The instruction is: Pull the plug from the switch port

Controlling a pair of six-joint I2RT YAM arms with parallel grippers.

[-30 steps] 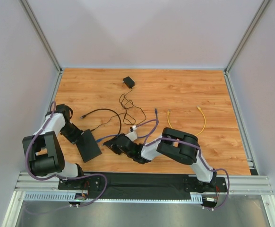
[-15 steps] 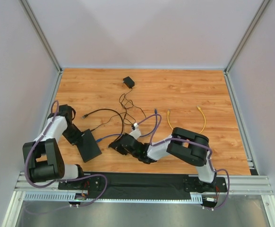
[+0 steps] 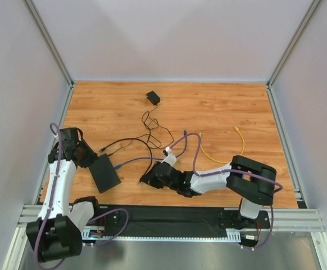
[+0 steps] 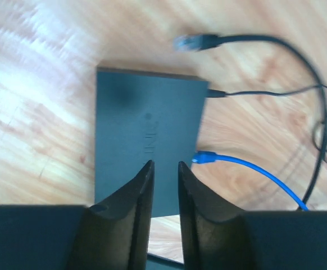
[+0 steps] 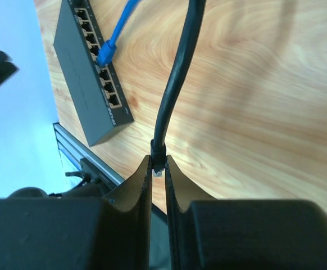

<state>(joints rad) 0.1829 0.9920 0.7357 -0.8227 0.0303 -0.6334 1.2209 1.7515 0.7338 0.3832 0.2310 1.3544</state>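
Observation:
The switch (image 3: 105, 172) lies flat at the near left, a black box (image 4: 146, 124) with a row of ports (image 5: 99, 62) on one edge. A blue plug (image 5: 106, 53) sits in one port, and a thin black lead (image 4: 217, 94) enters the same edge. My right gripper (image 3: 145, 180) is shut on the plug (image 5: 158, 152) of a thick black cable, held clear of the switch to its right. My left gripper (image 4: 164, 164) hovers open above the switch's far end with nothing between its fingers.
The black cable's other end (image 3: 101, 149) lies loose beyond the switch. A small black adapter block (image 3: 153, 97) lies at the back and a yellow cable (image 3: 241, 145) to the right. The metal rail (image 3: 169, 216) runs along the near edge.
My right gripper has drawn back to the right, away from the switch, with the black plug in it. My left gripper has opened and lifted back off the switch.

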